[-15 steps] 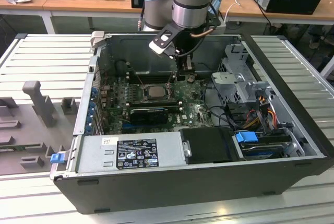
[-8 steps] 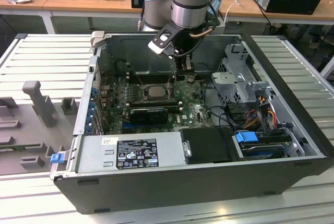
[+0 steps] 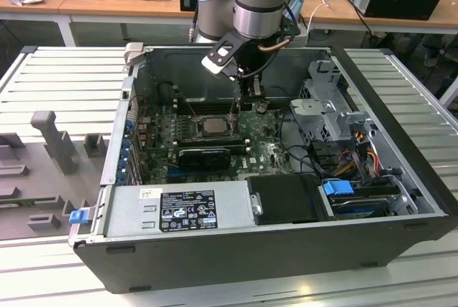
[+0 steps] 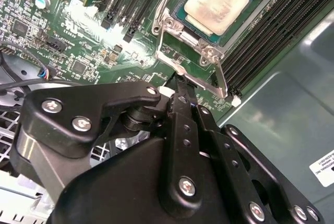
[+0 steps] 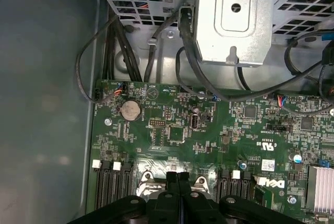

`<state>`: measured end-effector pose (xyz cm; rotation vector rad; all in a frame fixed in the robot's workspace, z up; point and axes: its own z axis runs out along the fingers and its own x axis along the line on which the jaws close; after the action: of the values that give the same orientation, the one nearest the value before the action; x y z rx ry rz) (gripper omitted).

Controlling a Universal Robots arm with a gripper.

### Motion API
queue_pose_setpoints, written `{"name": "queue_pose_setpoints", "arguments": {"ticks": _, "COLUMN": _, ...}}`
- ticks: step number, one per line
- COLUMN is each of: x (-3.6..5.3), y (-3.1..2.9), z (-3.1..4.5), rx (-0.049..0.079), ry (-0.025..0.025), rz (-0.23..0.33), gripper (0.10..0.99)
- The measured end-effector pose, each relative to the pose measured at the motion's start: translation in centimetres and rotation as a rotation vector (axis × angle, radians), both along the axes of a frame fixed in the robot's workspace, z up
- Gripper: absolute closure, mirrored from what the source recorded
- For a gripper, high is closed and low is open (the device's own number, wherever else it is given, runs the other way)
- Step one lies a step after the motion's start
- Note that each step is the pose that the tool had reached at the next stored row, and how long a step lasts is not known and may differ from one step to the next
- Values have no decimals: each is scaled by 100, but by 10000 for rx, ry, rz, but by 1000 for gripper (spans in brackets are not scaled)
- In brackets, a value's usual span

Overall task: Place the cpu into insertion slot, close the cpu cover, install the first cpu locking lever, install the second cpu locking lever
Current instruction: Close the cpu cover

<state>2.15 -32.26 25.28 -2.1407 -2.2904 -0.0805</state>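
The cpu [image 3: 212, 125] lies in its socket on the green motherboard [image 3: 268, 151]. In the second wrist view the cpu [image 4: 216, 2] shows its pale metal top beside the cpu cover [image 4: 168, 24], which stands raised at the socket's side. A silvery locking lever [image 4: 206, 81] runs along the socket's edge. My gripper [image 3: 233, 122] reaches down into the case at the socket's side on the exterior view's right. Its fingers are shut, and the tip [image 4: 179, 84] sits at the edge of the raised cover. The two fingers [image 5: 175, 182] press together in the first wrist view.
The open case holds a power supply [image 3: 179, 210] at the front, a drive cage [image 3: 325, 106] on the exterior view's right and a long black card [image 3: 204, 155] in front of the socket. Black memory slots [image 4: 271, 31] flank the socket. Loose cables [image 5: 104, 62] hang near the case wall.
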Motion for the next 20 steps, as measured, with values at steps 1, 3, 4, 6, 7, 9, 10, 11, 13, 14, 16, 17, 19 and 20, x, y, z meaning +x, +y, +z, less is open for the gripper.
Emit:
{"name": "queue_pose_setpoints", "arguments": {"ticks": 1, "x": -8, "y": 0, "z": 0, "rx": 0, "ry": 0, "rz": -1, "gripper": 980}}
{"name": "queue_pose_setpoints", "arguments": {"ticks": 3, "x": -17, "y": 0, "z": 0, "rx": 0, "ry": 0, "rz": -1, "gripper": 980}}
{"name": "queue_pose_setpoints", "arguments": {"ticks": 4, "x": -22, "y": 0, "z": 0, "rx": 0, "ry": 0, "rz": 0, "gripper": 980}}
{"name": "queue_pose_setpoints", "arguments": {"ticks": 6, "x": -30, "y": 0, "z": 0, "rx": 0, "ry": 0, "rz": 0, "gripper": 980}}
{"name": "queue_pose_setpoints", "arguments": {"ticks": 7, "x": -33, "y": 0, "z": 0, "rx": 0, "ry": 0, "rz": 0, "gripper": 980}}
{"name": "queue_pose_setpoints", "arguments": {"ticks": 9, "x": -42, "y": 0, "z": 0, "rx": 0, "ry": 0, "rz": 0, "gripper": 980}}
{"name": "queue_pose_setpoints", "arguments": {"ticks": 10, "x": -48, "y": 0, "z": 0, "rx": 0, "ry": 1, "rz": -1, "gripper": 980}}
{"name": "queue_pose_setpoints", "arguments": {"ticks": 11, "x": -51, "y": 0, "z": 0, "rx": -1, "ry": 0, "rz": 0, "gripper": 980}}
{"name": "queue_pose_setpoints", "arguments": {"ticks": 13, "x": -59, "y": 0, "z": 0, "rx": 0, "ry": 0, "rz": -1, "gripper": 980}}
{"name": "queue_pose_setpoints", "arguments": {"ticks": 14, "x": -64, "y": 0, "z": 0, "rx": 0, "ry": 0, "rz": 0, "gripper": 980}}
{"name": "queue_pose_setpoints", "arguments": {"ticks": 16, "x": -70, "y": 0, "z": 0, "rx": 0, "ry": 0, "rz": 0, "gripper": 980}}
{"name": "queue_pose_setpoints", "arguments": {"ticks": 17, "x": -77, "y": 0, "z": 0, "rx": 0, "ry": 0, "rz": 0, "gripper": 980}}
{"name": "queue_pose_setpoints", "arguments": {"ticks": 19, "x": -82, "y": 0, "z": 0, "rx": 0, "ry": 0, "rz": 0, "gripper": 980}}
{"name": "queue_pose_setpoints", "arguments": {"ticks": 20, "x": -86, "y": 0, "z": 0, "rx": 0, "ry": 0, "rz": 0, "gripper": 980}}
